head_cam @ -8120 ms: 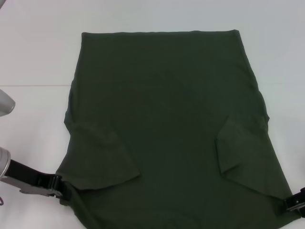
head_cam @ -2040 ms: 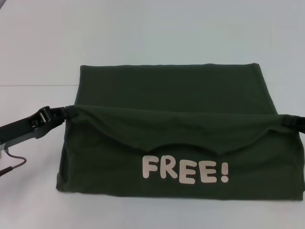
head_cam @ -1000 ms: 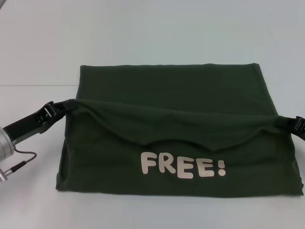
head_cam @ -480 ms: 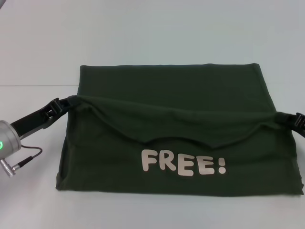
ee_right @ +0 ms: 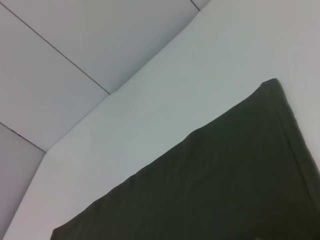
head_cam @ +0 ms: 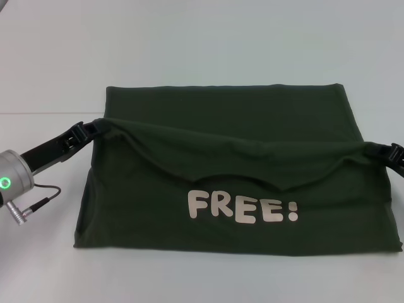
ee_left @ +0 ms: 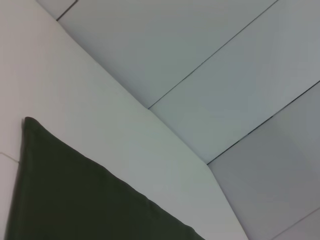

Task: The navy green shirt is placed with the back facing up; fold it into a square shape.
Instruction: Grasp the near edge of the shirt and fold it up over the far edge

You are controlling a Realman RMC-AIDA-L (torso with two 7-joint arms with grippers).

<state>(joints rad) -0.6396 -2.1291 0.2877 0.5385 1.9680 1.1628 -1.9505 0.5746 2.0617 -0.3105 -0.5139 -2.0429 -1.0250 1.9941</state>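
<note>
The navy green shirt (head_cam: 227, 110) lies on the white table, its near part turned over so white "FREE!" lettering (head_cam: 243, 208) faces up. The turned-over edge sags in the middle and is held up at both ends. My left gripper (head_cam: 93, 128) is shut on its left end and my right gripper (head_cam: 379, 151) is shut on its right end. Both hold the edge a little short of the shirt's far edge. The left wrist view shows a far corner of the shirt (ee_left: 65, 195), and the right wrist view shows the shirt's (ee_right: 215, 185) other far corner.
White table (head_cam: 202, 44) surrounds the cloth, with a thin seam line (head_cam: 50, 113) at the left. My left arm's silver wrist (head_cam: 9, 180) with a green light and a loose cable (head_cam: 38, 202) lies beside the shirt. Grey wall panels (ee_left: 225, 75) stand beyond the table.
Earlier the shirt lay flat, held at its near corners. Both grippers have carried the held edge over and farther away from me, closer to the far edge, in the last second.
</note>
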